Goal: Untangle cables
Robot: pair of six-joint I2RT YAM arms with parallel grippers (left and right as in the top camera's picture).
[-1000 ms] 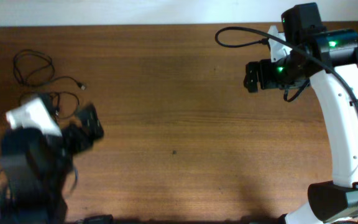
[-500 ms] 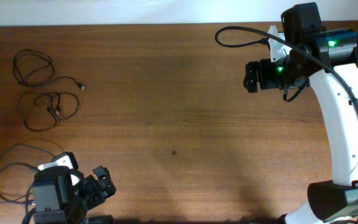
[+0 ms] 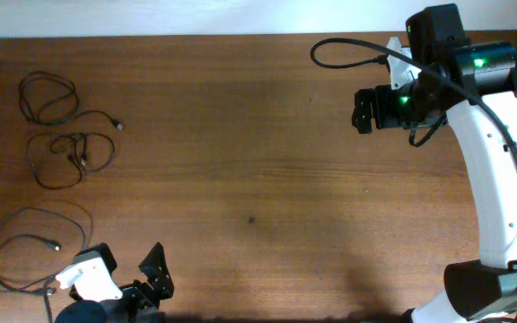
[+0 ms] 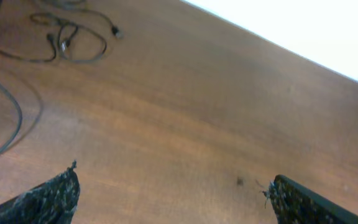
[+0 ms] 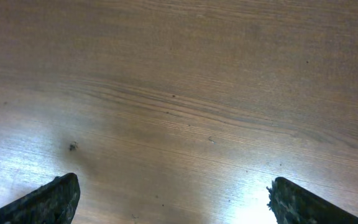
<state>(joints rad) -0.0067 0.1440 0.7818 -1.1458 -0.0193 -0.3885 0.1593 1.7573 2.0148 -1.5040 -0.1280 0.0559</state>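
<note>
Over on the left side of the table (image 3: 258,135), your cables (image 3: 79,160) lie in three loose loops; left gripper (image 3: 158,269) gapes empty near the front edge; right gripper (image 3: 363,109) gapes empty, well apart.

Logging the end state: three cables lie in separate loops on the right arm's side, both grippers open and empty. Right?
No: the overhead view shows the cables on the left arm's side. The left gripper and right gripper are open and empty.
</note>
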